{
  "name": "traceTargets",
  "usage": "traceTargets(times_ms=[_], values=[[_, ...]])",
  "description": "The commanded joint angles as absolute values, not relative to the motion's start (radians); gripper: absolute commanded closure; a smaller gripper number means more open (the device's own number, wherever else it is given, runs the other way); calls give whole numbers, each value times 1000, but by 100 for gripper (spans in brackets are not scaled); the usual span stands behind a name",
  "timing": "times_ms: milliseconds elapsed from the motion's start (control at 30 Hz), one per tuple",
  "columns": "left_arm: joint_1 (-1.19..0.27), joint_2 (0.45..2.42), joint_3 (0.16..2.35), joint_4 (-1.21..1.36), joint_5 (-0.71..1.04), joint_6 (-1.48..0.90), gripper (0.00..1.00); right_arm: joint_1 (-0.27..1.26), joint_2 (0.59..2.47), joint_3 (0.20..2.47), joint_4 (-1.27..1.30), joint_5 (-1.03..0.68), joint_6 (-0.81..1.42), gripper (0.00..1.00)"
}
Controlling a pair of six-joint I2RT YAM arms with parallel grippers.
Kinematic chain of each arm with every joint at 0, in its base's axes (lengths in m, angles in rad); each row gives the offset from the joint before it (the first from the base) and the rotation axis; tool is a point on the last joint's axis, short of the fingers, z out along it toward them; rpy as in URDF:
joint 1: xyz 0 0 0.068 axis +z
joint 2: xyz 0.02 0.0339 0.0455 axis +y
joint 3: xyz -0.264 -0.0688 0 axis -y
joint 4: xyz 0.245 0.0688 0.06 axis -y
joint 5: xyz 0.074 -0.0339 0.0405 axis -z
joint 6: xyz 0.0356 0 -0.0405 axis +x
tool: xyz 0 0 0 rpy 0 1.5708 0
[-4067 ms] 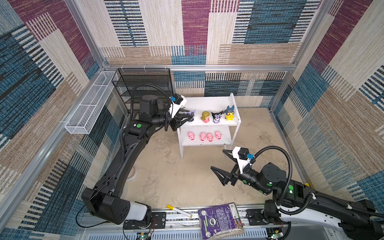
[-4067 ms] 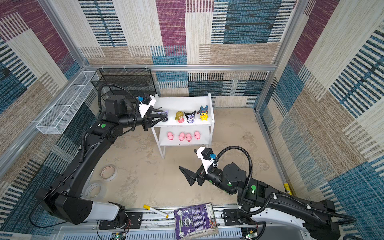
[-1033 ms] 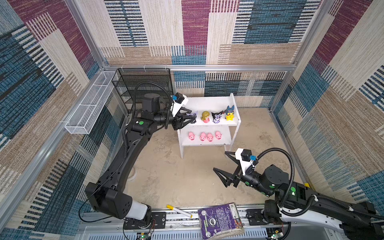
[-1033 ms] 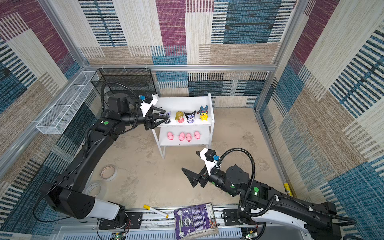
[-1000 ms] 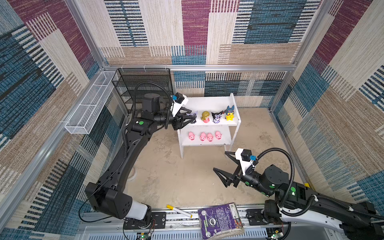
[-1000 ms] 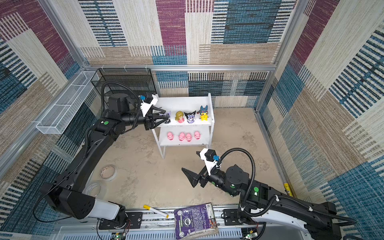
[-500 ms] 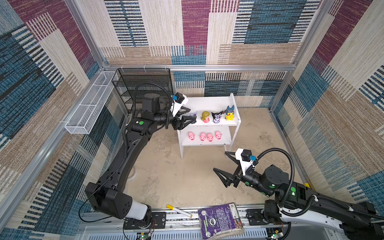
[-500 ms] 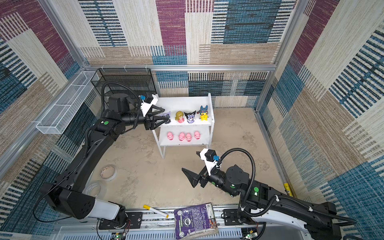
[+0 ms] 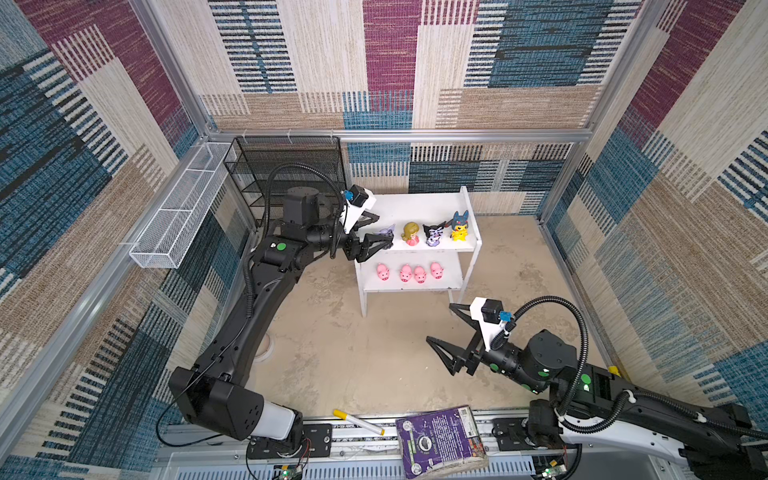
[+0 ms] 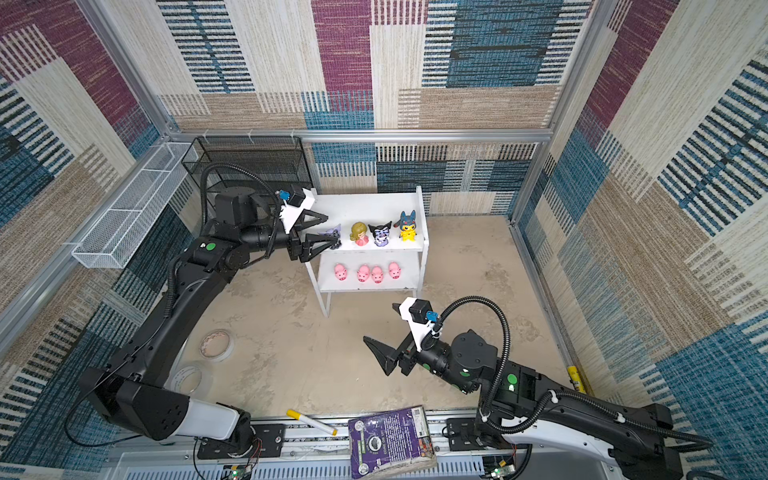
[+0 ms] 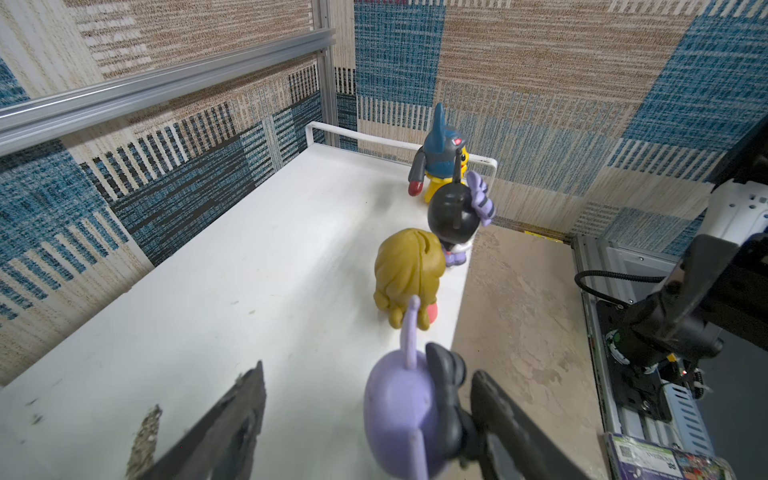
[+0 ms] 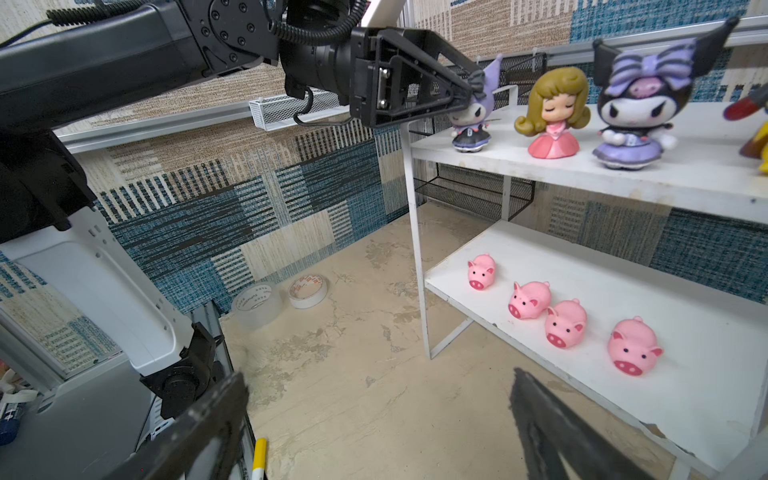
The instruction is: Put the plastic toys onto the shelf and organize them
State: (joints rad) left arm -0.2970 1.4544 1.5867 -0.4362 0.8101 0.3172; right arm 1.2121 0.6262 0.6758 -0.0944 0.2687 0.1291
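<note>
My left gripper (image 9: 384, 227) is at the left end of the shelf (image 9: 415, 205), up at the top board. Its fingers are apart, wider than the lilac toy (image 11: 399, 419) that stands between them. In the left wrist view one finger (image 11: 503, 415) is right up against the toy's black bow. The other finger (image 11: 224, 419) is well away from the toy. So the gripper is not squeezing anything. The lilac toy stands upright on the top board, near the front edge.

Next to it, in a row along that edge, I see the girl (image 9: 410, 234), the black toy (image 9: 433, 237) and the yellow toy (image 9: 459, 226). All of them stand up.

On the bottom board there are four pigs (image 9: 405, 273) in a row. The two middle ones are close together.

My right gripper (image 9: 439, 322) is held high over the floor in front of the shelf. Its fingers are spread as wide as they go, and there is nothing in them.

A marker (image 9: 357, 422) and a book (image 9: 440, 440) lie by the rail at the near edge, well apart from the shelf.
</note>
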Motion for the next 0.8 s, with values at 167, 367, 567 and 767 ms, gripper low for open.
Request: traceTargets(times_ms=[167,367,567,767], values=[[-297,1433,1586,-423,827,316,17,1213,626,671,-74,260,134,0],[-297,1435,1588,-448,826,326,12,1214,627,670,-71,256,135,1],[-298,1433,1568,-465,795,341,12,1214,626,669,-71,255,135,0],[-299,1452,1579,-477,772,352,12,1213,632,672,-70,254,131,0]])
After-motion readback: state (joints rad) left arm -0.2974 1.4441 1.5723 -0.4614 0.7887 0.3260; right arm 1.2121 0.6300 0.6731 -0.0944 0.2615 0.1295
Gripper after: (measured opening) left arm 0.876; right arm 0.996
